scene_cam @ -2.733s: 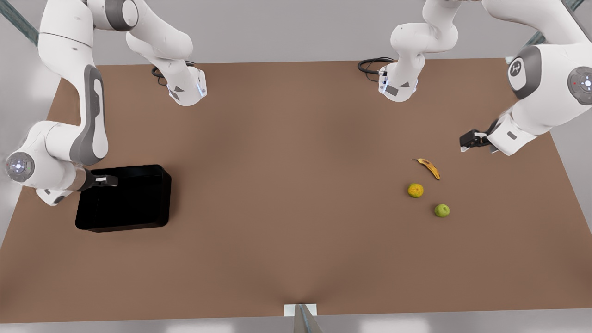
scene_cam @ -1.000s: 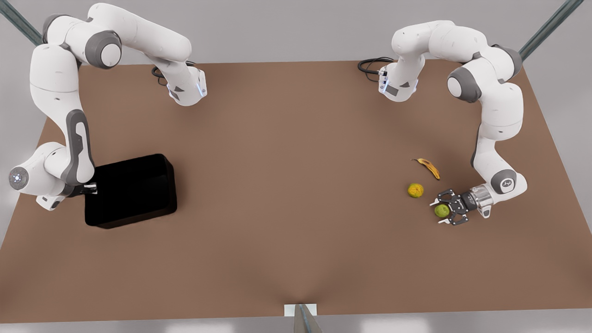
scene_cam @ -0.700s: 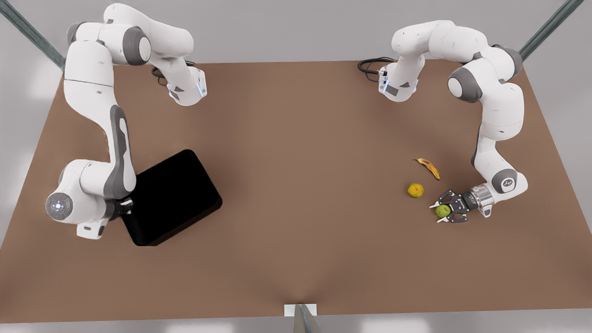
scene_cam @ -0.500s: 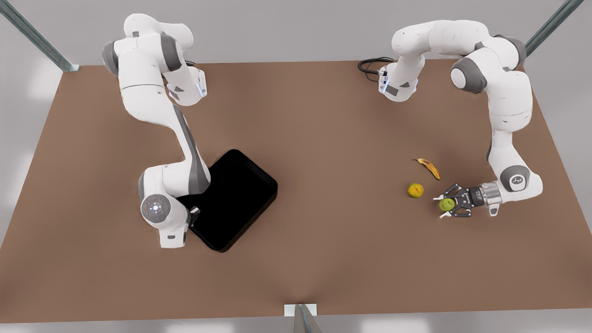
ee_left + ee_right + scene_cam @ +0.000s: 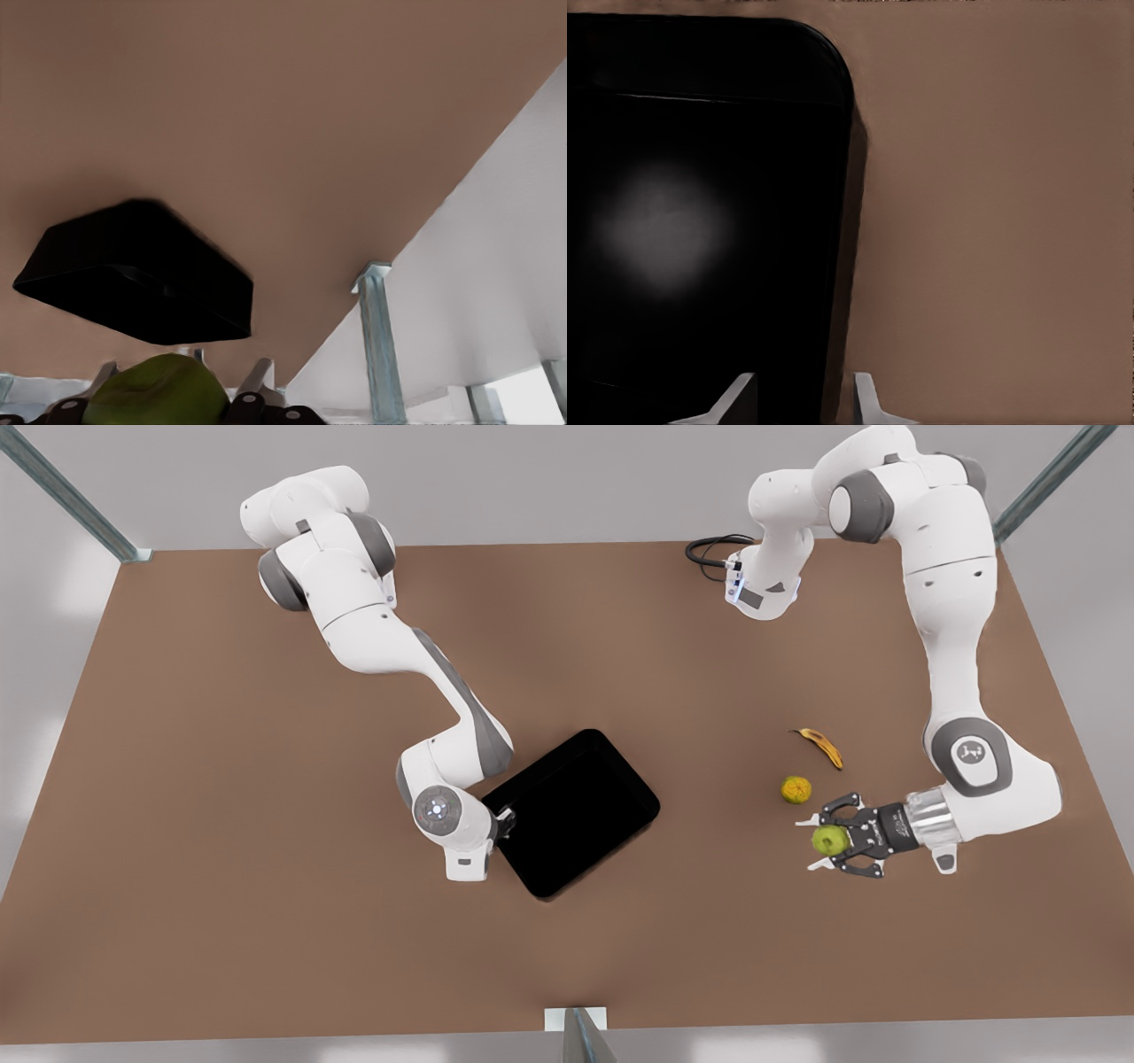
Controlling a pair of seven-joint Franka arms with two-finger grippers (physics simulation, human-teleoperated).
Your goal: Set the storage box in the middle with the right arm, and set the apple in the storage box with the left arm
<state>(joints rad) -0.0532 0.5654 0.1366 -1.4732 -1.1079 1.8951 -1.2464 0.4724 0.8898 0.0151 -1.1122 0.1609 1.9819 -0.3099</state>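
The glossy black storage box (image 5: 576, 810) lies slanted near the table's middle in the front view. My right gripper (image 5: 503, 821) is shut on the storage box's rim at the corner toward the front view's left; in the right wrist view its fingers (image 5: 864, 397) straddle the box wall (image 5: 833, 266). The yellow-green apple (image 5: 829, 840) sits in my left gripper (image 5: 819, 841), shut on it, at the front view's right, a little above the table. In the left wrist view the apple (image 5: 155, 391) is between the fingers (image 5: 257, 376), with the box (image 5: 133, 274) farther off.
A browning banana (image 5: 819, 746) and a mottled yellow-orange fruit (image 5: 796, 789) lie on the brown table (image 5: 266, 921) just behind the left gripper. Black cables (image 5: 713, 549) coil at the far arm base. A metal post (image 5: 376, 345) stands beyond the table edge.
The right arm has swept the box from the front view's left toward the middle, turning it. The left gripper came down, shut on the apple and raised it a little.
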